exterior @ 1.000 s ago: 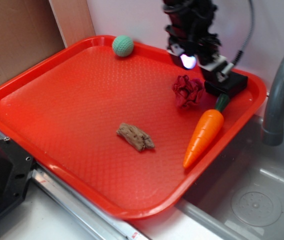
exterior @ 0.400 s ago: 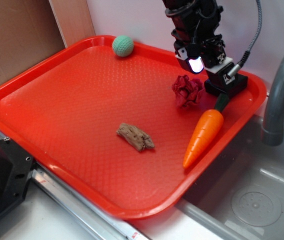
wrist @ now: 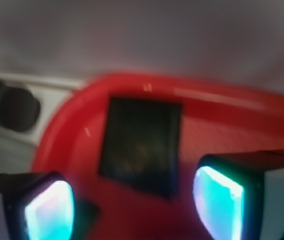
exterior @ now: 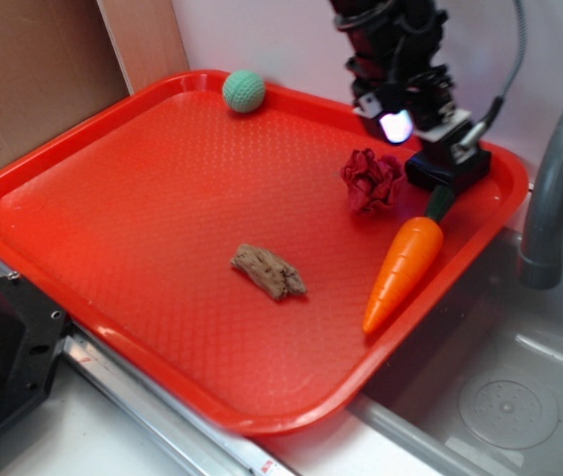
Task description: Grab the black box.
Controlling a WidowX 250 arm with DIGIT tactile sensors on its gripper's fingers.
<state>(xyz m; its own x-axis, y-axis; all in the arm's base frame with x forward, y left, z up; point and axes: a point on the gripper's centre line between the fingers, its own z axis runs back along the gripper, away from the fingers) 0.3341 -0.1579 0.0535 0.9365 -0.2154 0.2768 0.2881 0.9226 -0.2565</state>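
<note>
arm: reaching down from above, far right | hand (exterior: 438, 149): pointing down; fingers (wrist: 47, 210) spread apart

i can read no text, label, brand, number or sign anywhere here; the red tray (exterior: 113, 188), the black box (wrist: 141, 144) and my gripper (wrist: 132, 210) all look plain, and the wrist view is blurred
</note>
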